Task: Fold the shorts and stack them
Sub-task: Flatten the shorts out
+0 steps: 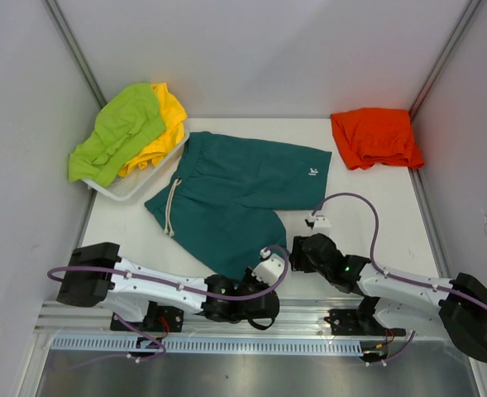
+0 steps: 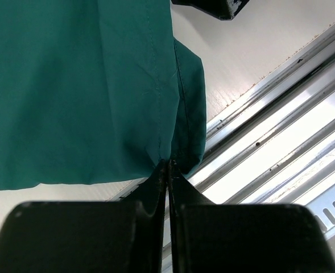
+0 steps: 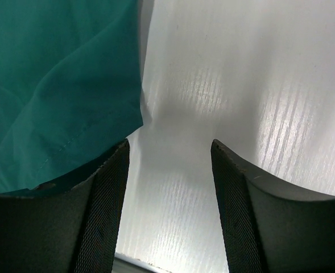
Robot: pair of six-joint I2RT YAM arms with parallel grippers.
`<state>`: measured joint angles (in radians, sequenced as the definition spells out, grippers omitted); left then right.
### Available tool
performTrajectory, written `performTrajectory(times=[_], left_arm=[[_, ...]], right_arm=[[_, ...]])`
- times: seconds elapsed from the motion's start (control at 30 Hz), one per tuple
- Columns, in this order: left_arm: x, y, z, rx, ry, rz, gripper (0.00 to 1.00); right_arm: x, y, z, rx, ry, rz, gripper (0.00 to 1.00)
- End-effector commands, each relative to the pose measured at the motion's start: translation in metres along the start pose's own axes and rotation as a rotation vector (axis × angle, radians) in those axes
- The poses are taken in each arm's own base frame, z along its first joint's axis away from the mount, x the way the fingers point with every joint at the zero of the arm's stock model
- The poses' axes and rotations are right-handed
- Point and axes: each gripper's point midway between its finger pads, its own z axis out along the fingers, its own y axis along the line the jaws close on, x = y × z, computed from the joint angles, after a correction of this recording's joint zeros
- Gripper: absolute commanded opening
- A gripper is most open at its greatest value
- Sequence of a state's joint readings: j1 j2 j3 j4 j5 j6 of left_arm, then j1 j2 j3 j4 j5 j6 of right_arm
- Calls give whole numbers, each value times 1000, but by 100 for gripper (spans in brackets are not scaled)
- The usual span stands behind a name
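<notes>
Teal shorts (image 1: 235, 186) lie spread flat mid-table, drawstring to the left, white logo to the right. My left gripper (image 1: 264, 269) is at their near hem; in the left wrist view it (image 2: 168, 164) is shut, pinching the edge of the teal fabric (image 2: 76, 85). My right gripper (image 1: 297, 251) sits just right of that hem. It (image 3: 168, 153) is open over bare table, with the teal hem (image 3: 59, 85) beside its left finger. Lime green shorts (image 1: 115, 132) and yellow shorts (image 1: 164, 124) are heaped at the back left. Orange shorts (image 1: 375, 136) lie bunched at the back right.
A white tray (image 1: 131, 188) holds the lime and yellow heap. A metal rail (image 1: 226, 318) runs along the near table edge, just on the near side of both grippers. Grey walls close in the left, right and back. A black part of the right arm (image 2: 218, 7) shows in the left wrist view.
</notes>
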<state>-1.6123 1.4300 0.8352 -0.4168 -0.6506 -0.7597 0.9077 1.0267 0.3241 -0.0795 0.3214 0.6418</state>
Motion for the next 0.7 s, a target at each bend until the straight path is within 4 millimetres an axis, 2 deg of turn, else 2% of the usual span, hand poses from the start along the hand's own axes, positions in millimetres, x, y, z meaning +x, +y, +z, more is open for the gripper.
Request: performTrajectory(times=[0.0,0.17,0.37,0.67], left_arm=[[-23,-6,-11,27,-46,-63,0],[-22,-5,-10,26,-43,-64,0],[-23,-3,-11,23,-45,-65,0],[-21,-3,-11,26,-43,-65,0]], right_arm=[[-35,18,4,-22,-121,-10,61],[-40,25,14,-16,-131,-22,60],[-48,41,11,-82,-162,-13,59],[-54,49,11,-111,-176,-33,56]])
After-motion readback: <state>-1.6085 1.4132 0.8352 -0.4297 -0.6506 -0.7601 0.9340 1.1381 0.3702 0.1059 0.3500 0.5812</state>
